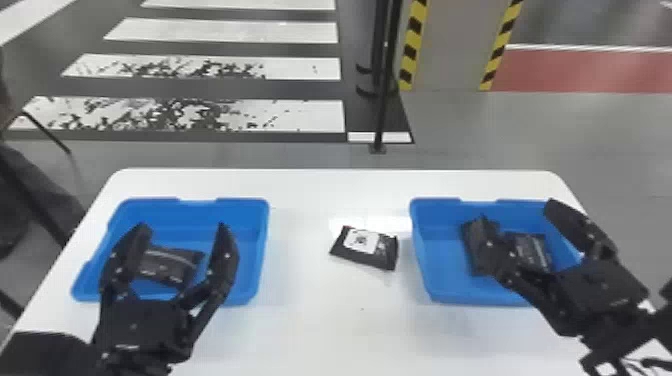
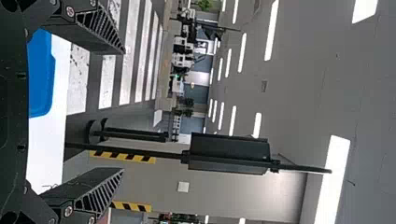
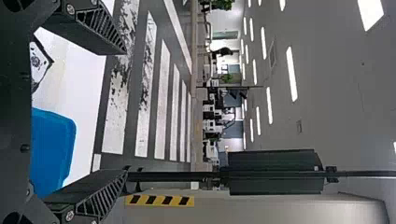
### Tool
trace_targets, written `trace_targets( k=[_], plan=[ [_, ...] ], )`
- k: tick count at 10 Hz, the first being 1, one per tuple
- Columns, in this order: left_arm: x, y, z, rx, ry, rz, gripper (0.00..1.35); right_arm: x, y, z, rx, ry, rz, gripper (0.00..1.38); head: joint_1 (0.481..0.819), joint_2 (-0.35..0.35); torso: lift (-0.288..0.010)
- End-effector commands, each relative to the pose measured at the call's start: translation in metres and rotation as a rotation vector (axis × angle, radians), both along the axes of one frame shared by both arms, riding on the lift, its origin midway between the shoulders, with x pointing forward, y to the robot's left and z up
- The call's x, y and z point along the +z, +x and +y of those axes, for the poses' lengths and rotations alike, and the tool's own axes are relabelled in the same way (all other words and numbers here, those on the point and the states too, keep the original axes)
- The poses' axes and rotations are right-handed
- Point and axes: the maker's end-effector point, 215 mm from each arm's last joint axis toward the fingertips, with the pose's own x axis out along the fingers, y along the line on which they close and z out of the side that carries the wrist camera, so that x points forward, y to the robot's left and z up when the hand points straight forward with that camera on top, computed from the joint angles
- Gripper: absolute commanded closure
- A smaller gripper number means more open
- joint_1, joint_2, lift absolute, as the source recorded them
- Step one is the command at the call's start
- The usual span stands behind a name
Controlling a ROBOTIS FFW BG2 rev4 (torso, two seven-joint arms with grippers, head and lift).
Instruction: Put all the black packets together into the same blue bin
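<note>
Head view: my left gripper (image 1: 181, 230) is spread above the left blue bin (image 1: 252, 220), where one black packet (image 1: 170, 265) lies at six o'clock from the fingertips. My right gripper (image 1: 516, 214), also spread, is over the right blue bin (image 1: 425, 250) and its black packets (image 1: 532, 250). Between bins, at the right one's nine o'clock, a white-labelled packet (image 1: 387, 250) lies on the table (image 1: 320, 320).

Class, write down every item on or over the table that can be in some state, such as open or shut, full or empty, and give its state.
Left claw: open
Right claw: open
Left bin: lidless, holding a black packet
Right bin: lidless, holding black packets, partly hidden
Middle packet: loose on the table, white label up
</note>
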Motion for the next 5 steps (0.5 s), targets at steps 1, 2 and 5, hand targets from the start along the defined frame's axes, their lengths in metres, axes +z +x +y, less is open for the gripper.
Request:
trace_targets(
  k=[1, 2, 5],
  plan=[
    [-0.001, 0.0, -0.001, -0.002, -0.002, 0.002, 0.14, -0.005, 0.018, -0.001, 0.015, -0.014, 0.016, 0.1, 0.695, -0.025, -0.11],
    [-0.001, 0.0, 0.0, -0.001, 0.0, 0.005, 0.14, -0.008, 0.034, 0.003, 0.031, -0.026, 0.017, 0.11, 0.695, -0.024, -0.11],
    [0.0, 0.001, -0.003, -0.004, 0.003, -0.001, 0.14, -0.052, 0.097, 0.018, 0.127, -0.064, 0.117, 0.11, 0.695, -0.007, -0.11]
  ],
)
